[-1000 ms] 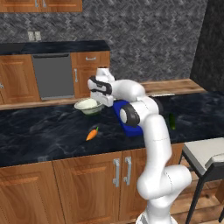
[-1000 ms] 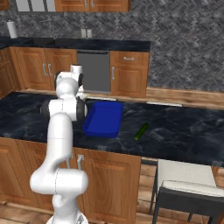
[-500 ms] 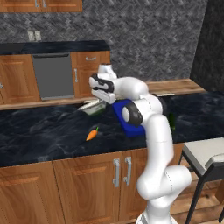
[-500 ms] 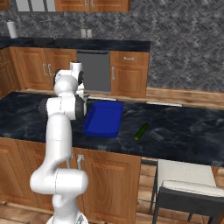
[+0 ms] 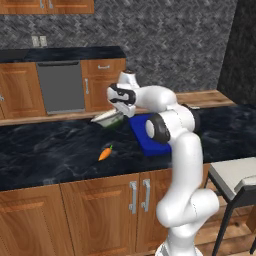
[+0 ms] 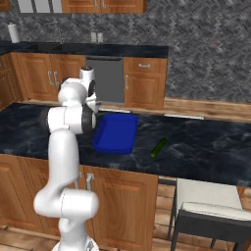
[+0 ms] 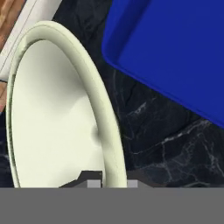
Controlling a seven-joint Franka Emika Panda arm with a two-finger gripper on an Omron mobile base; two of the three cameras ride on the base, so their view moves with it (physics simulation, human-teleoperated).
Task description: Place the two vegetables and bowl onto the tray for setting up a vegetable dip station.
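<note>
The pale cream bowl hangs tilted just left of the blue tray, with my gripper shut on its right rim. In the hand view the bowl stands steeply on edge, its rim pinched between my fingertips at the bottom, and the tray lies to the upper right. The orange carrot lies on the dark counter nearer the front edge, left of the arm. In the right base view the dark green vegetable rests on the counter right of the tray.
The dark marble counter runs across both base views. A grey-seated chair stands at the right, in front of the counter. Wooden cabinets and a dishwasher line the back wall.
My gripper has shut on the bowl's rim, and the bowl has tipped up from lying flat to a steep tilt. The carrot, green vegetable and tray have stayed put.
</note>
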